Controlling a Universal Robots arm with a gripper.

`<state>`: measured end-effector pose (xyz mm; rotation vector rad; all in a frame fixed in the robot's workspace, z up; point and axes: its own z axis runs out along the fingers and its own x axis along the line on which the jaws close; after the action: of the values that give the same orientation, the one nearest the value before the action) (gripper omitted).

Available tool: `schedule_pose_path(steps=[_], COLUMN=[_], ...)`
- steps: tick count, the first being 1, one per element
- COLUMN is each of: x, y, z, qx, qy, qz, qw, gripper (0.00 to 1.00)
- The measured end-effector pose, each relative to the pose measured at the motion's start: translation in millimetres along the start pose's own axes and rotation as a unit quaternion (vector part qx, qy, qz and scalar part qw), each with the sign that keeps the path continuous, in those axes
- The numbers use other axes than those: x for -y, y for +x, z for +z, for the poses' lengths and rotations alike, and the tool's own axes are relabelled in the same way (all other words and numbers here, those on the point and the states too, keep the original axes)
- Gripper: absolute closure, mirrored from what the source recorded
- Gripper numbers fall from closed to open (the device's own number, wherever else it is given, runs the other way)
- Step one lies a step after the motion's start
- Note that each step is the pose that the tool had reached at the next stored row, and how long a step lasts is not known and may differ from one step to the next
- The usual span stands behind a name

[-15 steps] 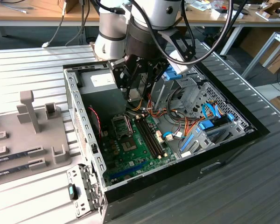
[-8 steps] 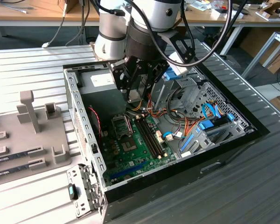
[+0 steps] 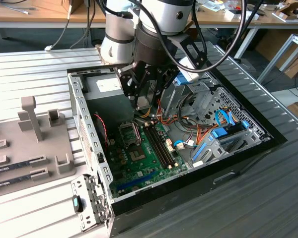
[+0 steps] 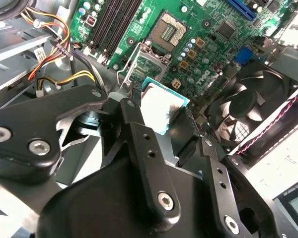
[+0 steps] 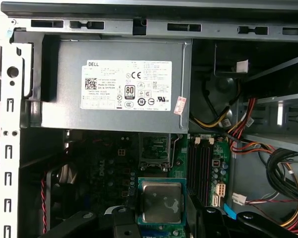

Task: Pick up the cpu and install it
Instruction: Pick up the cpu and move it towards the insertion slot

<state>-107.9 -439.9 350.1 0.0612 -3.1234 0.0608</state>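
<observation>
Gripper (image 3: 143, 99) hangs inside the open computer case (image 3: 89, 144), over the motherboard (image 3: 151, 153) at the end nearest the power supply (image 3: 107, 87). The jaws are closed part way onto the cpu (image 4: 161, 106) — black fingers (image 4: 136, 94) press on two opposite edges, and the chip's silvery top with its green rim faces the wrist cameras. In both wrist views the cpu is up in the air, clear of the board and not seated. In the first wrist view the socket (image 5: 155, 148) lies between the held cpu and the power supply, with the memory slots (image 5: 203, 166) running alongside it. In the second wrist view the socket has its contact grid exposed, with a hinged metal frame (image 4: 141, 67) standing beside it on the side nearer the chip, and the case fan (image 4: 248, 106) is just beside the gripper. In the exterior view, orange and yellow cables (image 3: 164, 116) run from under the gripper toward the drive cage (image 3: 208, 101). The case sits on a ribbed metal table (image 3: 268, 198), and a grey fixture tray (image 3: 35, 148) lies beside it on the exterior view's left — apart from the case and well away from the gripper.
</observation>
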Motion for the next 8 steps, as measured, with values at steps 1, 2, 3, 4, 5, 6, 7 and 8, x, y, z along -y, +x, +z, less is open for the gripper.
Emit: schedule_pose_path(steps=[1,2,3,4,5,6,7,8], x=[0.1,0.1,0.2,0.3,0.3,0.4,0.4,0.5], y=[0.0,0.0,0.0,0.0,0.0,0.0,0.0,0.0], z=[0.5,0.8,1.2,1.5,1.6,1.9,2.1,2.5], qx=[0.0,0.0,0.0,0.0,0.0,0.0,0.0,0.0], qy=[0.0,0.0,0.0,0.0,0.0,0.0,0.0,0.0], qz=[0.0,0.0,0.0,0.0,0.0,0.0,0.0,0.0], qw=[1.0,1.0,1.0,1.0,1.0,1.0,1.0,1.0], gripper=[0.53,0.53,0.53,0.53,0.53,0.53,0.53,0.53])
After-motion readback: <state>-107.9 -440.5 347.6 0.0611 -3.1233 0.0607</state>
